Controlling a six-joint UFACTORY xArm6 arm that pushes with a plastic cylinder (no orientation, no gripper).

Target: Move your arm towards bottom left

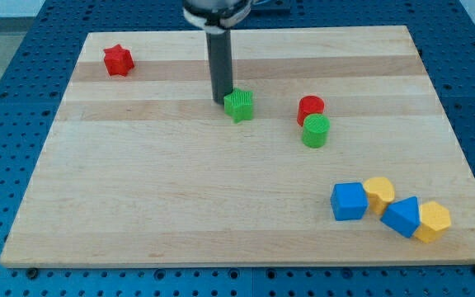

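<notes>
One board (180,206) on a blue pegboard (7,66). One rod (219,66), upright, its mount cut off at the view's top. My tip (219,101) sits above board centre, touching or just left of the green star (239,106); contact cannot be confirmed. No gripper is fitted, so no jaw state applies.

Eight blocks:
- Blue, two: cube (349,201), wedge-like block (401,216), shape unclear.
- Yellow, two: (378,193), (432,221), faceted, interleaved with the blues.
- Green, two: star, cylinder (316,131).
- Red, two: cylinder (310,108), partly hidden by the green one; star (117,60), top left.
</notes>
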